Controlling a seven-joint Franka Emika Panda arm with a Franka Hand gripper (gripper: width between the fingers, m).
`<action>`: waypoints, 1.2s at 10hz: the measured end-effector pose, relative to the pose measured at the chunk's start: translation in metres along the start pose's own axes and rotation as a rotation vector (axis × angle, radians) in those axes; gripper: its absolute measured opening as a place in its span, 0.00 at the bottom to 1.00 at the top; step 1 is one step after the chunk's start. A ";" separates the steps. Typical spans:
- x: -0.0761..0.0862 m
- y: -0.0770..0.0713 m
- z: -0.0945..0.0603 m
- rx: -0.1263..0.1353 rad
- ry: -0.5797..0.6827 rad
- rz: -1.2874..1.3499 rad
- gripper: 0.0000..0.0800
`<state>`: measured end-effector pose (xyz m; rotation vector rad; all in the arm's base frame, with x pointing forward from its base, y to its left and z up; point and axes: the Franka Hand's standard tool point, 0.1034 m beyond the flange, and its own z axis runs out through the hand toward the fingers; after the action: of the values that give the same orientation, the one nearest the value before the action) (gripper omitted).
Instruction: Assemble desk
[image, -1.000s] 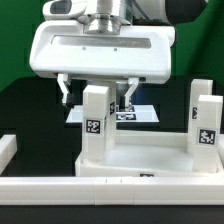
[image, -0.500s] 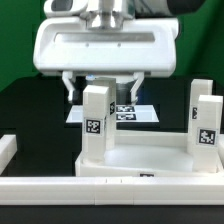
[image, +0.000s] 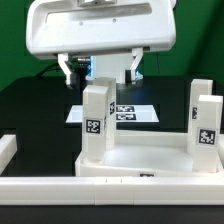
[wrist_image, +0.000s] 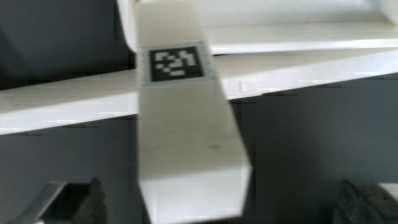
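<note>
Rails come first: a long low white rail (image: 100, 186) runs along the near edge of the black bench (image: 30, 110), with a short white rail piece (image: 6, 150) at the exterior view's left. Just behind it lies the large white plastic tray-like desk top (image: 140, 160) with its raised rim, flat on the bench. Four white square block legs stand upright in it, each bearing a black-and-white tag: two close together toward the exterior view's left, and two more (image: 207, 128) (image: 199, 102) close together at the exterior view's right. Beyond the tray, the marker board (image: 128, 111) lies flat on the bench. Above and behind the near left leg hangs the white end effector (image: 100, 70), its two fingers spread apart and gripping nothing, clear of the leg's top. The wrist view looks down along this tagged leg (wrist_image: 183, 120), with a dark fingertip (wrist_image: 71, 200) at either side of it, not touching.
</note>
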<state>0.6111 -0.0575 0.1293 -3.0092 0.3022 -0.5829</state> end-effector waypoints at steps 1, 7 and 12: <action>0.002 -0.002 0.000 0.028 -0.113 0.002 0.81; -0.005 0.006 0.016 -0.001 -0.441 0.013 0.81; -0.008 0.005 0.018 -0.043 -0.444 0.211 0.36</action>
<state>0.6099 -0.0608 0.1098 -2.9812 0.5912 0.1116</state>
